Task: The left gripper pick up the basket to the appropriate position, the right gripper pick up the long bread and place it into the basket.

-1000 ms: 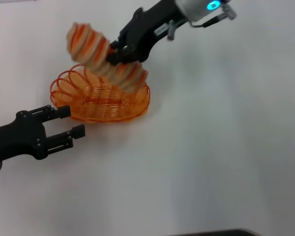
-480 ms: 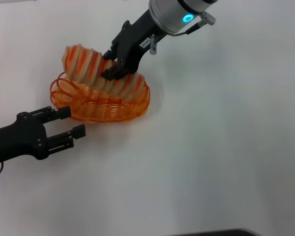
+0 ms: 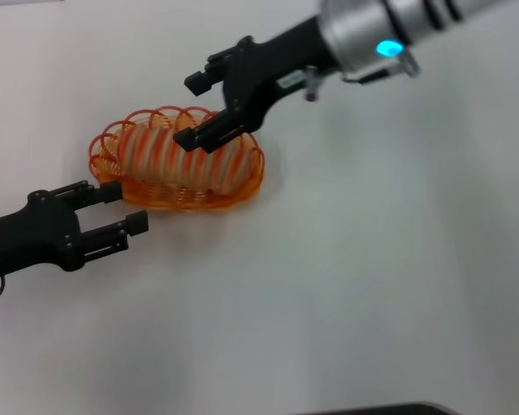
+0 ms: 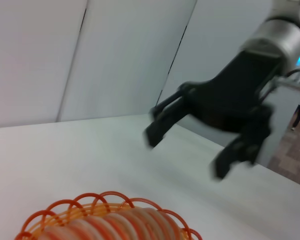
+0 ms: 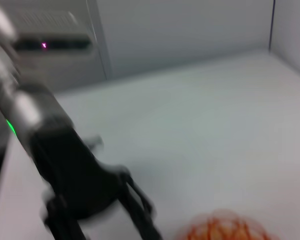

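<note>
Now you can see the long bread (image 3: 183, 161) lying flat inside the basket (image 3: 249, 181), lengthwise, so the oval wire holds it along its whole length. Your right gripper (image 3: 196, 110) hangs just above the loaf with its fingers spread and nothing between them, which suggests the drop is done. Your left gripper (image 3: 121, 209) sits on the tabletop (image 3: 372, 277) side just beside the basket's near end, fingers spread too, one tip near or touching the rim, gripping nothing. By my reading, the basket stands where it should and the task is nearly complete.
</note>
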Controlling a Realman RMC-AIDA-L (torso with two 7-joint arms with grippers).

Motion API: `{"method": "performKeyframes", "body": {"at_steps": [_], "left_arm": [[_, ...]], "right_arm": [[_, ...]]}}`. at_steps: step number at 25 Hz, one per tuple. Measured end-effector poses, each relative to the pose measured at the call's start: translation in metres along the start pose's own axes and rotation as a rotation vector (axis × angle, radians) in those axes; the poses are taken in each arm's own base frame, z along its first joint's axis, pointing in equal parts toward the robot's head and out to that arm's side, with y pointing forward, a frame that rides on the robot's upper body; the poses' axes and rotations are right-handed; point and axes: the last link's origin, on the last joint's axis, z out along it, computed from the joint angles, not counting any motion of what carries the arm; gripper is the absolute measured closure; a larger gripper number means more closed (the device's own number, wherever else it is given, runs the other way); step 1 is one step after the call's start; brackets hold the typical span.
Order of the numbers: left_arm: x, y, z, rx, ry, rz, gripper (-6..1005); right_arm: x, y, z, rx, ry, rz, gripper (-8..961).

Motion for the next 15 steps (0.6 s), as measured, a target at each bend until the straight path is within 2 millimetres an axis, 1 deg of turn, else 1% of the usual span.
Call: {"method": "performKeyframes", "body": {"at_steps": [2,4,5,6,8,10,13,15], "left_arm": [[0.000,-0.001,0.000,0.006,-0.001,-0.009,311],[0.000,-0.003,0.000,0.015,-0.004,-0.016,311],[0.000,-0.005,0.001,0.022,-0.005,-0.020,311],[0.000,-0.006,0.002,0.028,-0.007,-0.022,310],[0.000,-0.009,0.003,0.041,-0.010,-0.023,310],[0.001,-0.012,0.004,0.053,-0.010,-0.023,310],[0.002,-0.016,0.004,0.073,-0.002,-0.032,310],[0.003,-0.018,0.004,0.086,0.008,-0.041,310]], "right_arm": [[0.018,0.011,-0.019,-0.018,-0.166,0.044,106],[0.047,0.023,-0.039,-0.005,-0.327,0.096,67],[0.058,0.028,-0.045,0.008,-0.374,0.109,47],[0.077,0.035,-0.051,0.034,-0.431,0.142,49],[0.109,0.046,-0.057,0.090,-0.501,0.193,54],[0.142,0.057,-0.058,0.159,-0.540,0.230,58],[0.176,0.074,-0.056,0.246,-0.561,0.231,64],[0.189,0.083,-0.053,0.282,-0.571,0.220,69]]}}
